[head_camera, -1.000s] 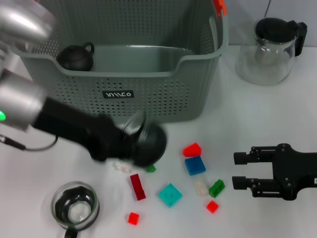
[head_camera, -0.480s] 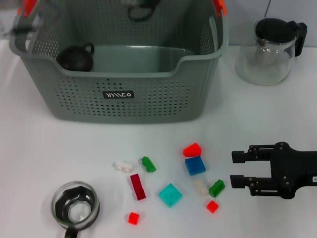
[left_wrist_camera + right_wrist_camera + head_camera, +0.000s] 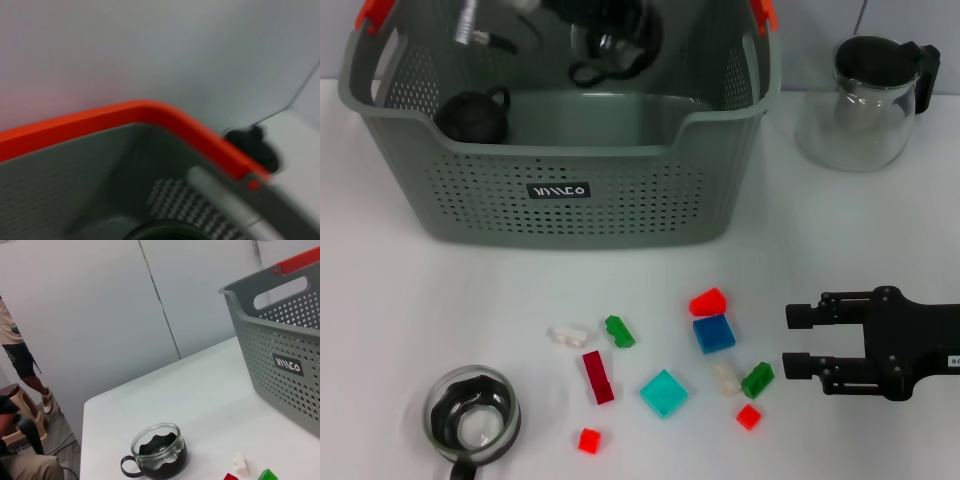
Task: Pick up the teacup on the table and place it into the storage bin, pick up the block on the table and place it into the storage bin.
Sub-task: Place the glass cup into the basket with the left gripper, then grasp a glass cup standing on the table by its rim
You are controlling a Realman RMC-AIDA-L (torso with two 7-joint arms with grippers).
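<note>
The grey storage bin (image 3: 620,205) fills the back of the table. My left gripper (image 3: 612,28) hangs over the bin's inside, shut on a glass teacup whose dark handle (image 3: 585,72) dangles below it. The left wrist view shows the bin's orange rim (image 3: 150,112) and perforated wall close up. A second glass teacup (image 3: 472,420) (image 3: 157,450) stands on the table at the front left. Several small blocks lie in front of the bin, among them a blue one (image 3: 714,333), a teal one (image 3: 664,392) and a red wedge (image 3: 708,301). My right gripper (image 3: 790,340) rests open just right of the blocks.
A black teapot (image 3: 472,115) sits inside the bin at its left end. A glass pitcher with a black lid (image 3: 865,95) stands right of the bin. A person shows at the room's edge in the right wrist view.
My left arm swung up from the table in front of the bin to above its inside, carrying the teacup. The right gripper barely moved.
</note>
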